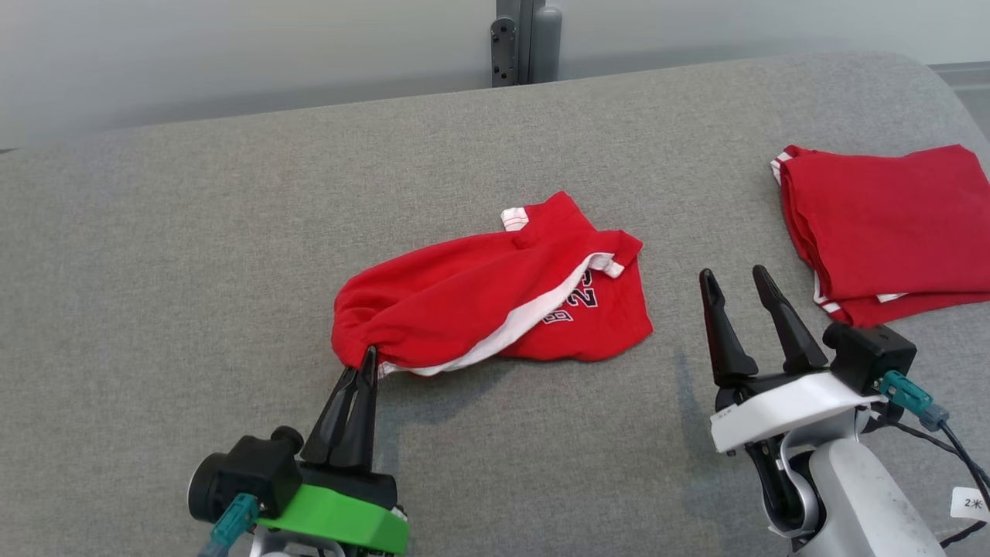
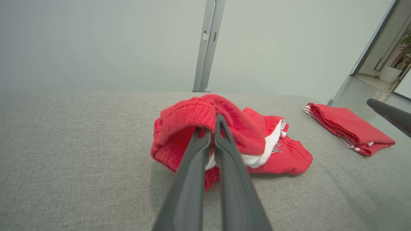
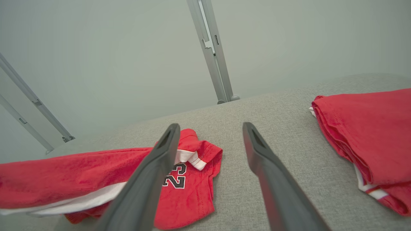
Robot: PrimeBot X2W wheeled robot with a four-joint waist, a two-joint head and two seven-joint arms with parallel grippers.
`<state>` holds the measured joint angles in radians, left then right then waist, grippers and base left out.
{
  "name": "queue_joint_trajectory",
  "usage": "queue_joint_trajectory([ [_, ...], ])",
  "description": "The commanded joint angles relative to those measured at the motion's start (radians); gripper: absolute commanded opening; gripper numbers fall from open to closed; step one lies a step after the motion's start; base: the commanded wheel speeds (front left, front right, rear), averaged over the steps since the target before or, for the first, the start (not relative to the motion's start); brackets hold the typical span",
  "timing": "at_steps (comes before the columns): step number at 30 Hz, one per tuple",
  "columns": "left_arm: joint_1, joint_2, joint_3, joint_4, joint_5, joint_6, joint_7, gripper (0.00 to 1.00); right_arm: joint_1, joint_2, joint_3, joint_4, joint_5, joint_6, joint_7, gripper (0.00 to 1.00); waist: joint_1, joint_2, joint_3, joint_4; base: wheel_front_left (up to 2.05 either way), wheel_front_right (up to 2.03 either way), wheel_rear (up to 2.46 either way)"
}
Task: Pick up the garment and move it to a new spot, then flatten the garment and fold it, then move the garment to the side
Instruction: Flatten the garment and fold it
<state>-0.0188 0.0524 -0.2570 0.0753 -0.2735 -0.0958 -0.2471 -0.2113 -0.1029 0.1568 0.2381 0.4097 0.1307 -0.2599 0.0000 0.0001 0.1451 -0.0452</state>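
The garment, crumpled red shorts with white trim, lies near the middle of a broad grey fabric-covered counter. It stretches from its bunched waistband at the lower left to its leg openings at the upper right. A dark number print shows on the lower leg.

Well apart from it, by the counter's right edge, sits a second red garment, folded flat with white stripes at its edges. Between the two, the right arm's pale forearm rises from the lower right corner. The right end effector points away from the robot over bare counter, its two dark fingers spread wide with nothing between them; it is near the garment's right end without touching it.

At the lower left, above a green wrist piece, the left end effector angles up and to the right. Its fingers are pressed together, pinching the gathered waistband edge, which drapes over their tips in the left wrist view.
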Motion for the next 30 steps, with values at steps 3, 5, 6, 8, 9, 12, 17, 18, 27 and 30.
queue_joint_trajectory([
  [3, 0.021, 0.004, 0.013, -0.062, -0.068, 0.010, 0.050, 0.00, 0.009, 0.005, 0.000, -0.002, -0.004, 0.000, -0.004, 1.00, 0.0000, -0.0001, 0.000, -0.003, 0.00, 0.00, 0.00],
  [5, 0.006, 0.004, 0.023, -0.064, -0.082, 0.023, 0.075, 0.00, 0.006, 0.007, 0.004, -0.003, -0.001, 0.000, -0.004, 1.00, 0.0000, -0.0001, 0.005, -0.009, 0.00, 0.00, 0.00],
  [6, -0.009, 0.004, 0.036, -0.053, -0.100, 0.033, 0.086, 0.00, 0.002, 0.008, 0.006, -0.002, 0.001, 0.000, -0.004, 1.00, 0.0000, -0.0001, 0.009, -0.013, 0.00, 0.00, 0.00],
  [8, -0.045, 0.003, 0.058, -0.014, -0.137, 0.040, 0.104, 0.00, -0.007, 0.008, 0.012, -0.001, 0.004, 0.000, -0.004, 1.00, 0.0000, -0.0001, 0.019, -0.022, 0.00, 0.00, 0.00],
  [9, -0.065, 0.003, 0.066, 0.011, -0.145, 0.043, 0.112, 0.00, -0.013, 0.008, 0.014, -0.001, 0.006, 0.000, -0.005, 1.00, 0.0000, -0.0001, 0.024, -0.027, 0.00, 0.00, 0.00],
  [12, -0.136, 0.021, 0.092, 0.114, -0.152, 0.045, 0.119, 0.00, -0.029, 0.008, 0.020, -0.001, 0.004, 0.000, -0.004, 1.00, 0.0000, -0.0001, 0.045, -0.046, 0.00, 0.00, 0.00],
  [17, -0.258, 0.049, 0.125, 0.277, -0.165, 0.048, 0.122, 0.00, -0.053, 0.008, 0.022, 0.001, 0.000, 0.000, -0.005, 1.00, 0.0000, -0.0001, 0.077, -0.074, 0.00, 0.00, 0.00],
  [18, -0.278, 0.055, 0.132, 0.304, -0.166, 0.049, 0.119, 0.00, -0.057, 0.009, 0.021, 0.002, -0.001, 0.000, -0.005, 1.00, 0.0000, -0.0001, 0.083, -0.078, 0.00, 0.00, 0.00],
  [27, -0.385, 0.083, 0.164, 0.496, -0.201, 0.024, 0.085, 0.89, -0.075, 0.012, 0.001, 0.004, -0.008, 0.000, -0.006, 1.00, 0.0000, -0.0001, 0.103, -0.086, 0.00, 0.00, 0.00],
  [30, -0.395, 0.087, 0.168, 0.525, -0.204, 0.017, 0.063, 1.00, -0.070, 0.014, -0.007, 0.006, -0.011, 0.000, -0.006, 1.00, 0.0000, -0.0001, 0.099, -0.078, 0.00, 0.00, 0.00],
])
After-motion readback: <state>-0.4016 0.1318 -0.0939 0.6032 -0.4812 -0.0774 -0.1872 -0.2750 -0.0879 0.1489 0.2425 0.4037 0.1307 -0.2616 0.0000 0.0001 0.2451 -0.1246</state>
